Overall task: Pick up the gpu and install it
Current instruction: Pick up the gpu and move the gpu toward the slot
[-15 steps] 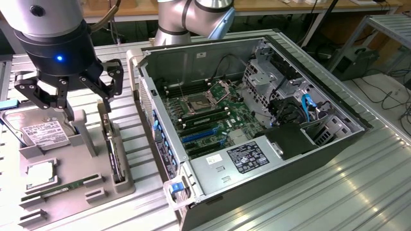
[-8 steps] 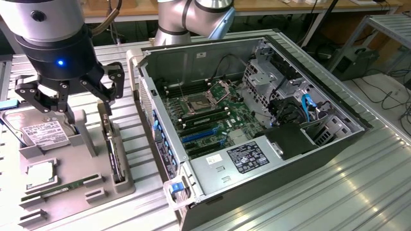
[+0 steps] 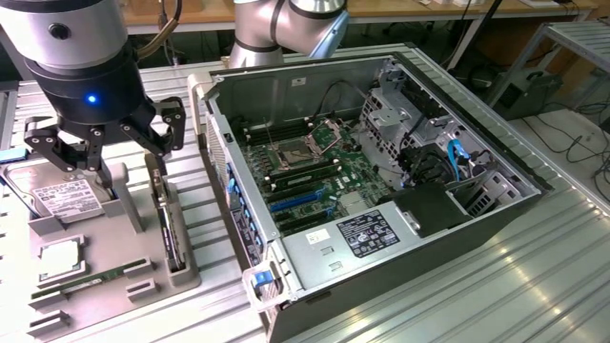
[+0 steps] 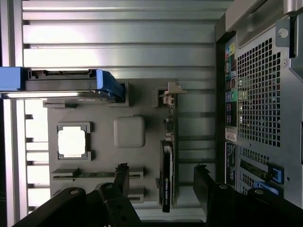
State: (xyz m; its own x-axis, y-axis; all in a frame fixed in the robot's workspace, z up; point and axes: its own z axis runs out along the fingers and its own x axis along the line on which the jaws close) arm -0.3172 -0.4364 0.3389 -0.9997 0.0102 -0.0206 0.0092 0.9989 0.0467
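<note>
Between hard drive (image 3: 63, 197) and computer case (image 3: 286, 93) stands the gpu (image 3: 168, 229).

Your exterior view sits high, off the arm, and looks down at a slant on the parts tray (image 3: 114, 246). It stands far enough back to take in most of the open PC case (image 3: 448, 279) just beside the tray, plus the gripper (image 3: 114, 153) above the tray. Your wrist view looks straight down on the tray (image 4: 102, 156) from close above, with the gripper (image 4: 161, 177) in frame. Both views share the tray, what stands in it, and the case wall nearest the tray.
</note>
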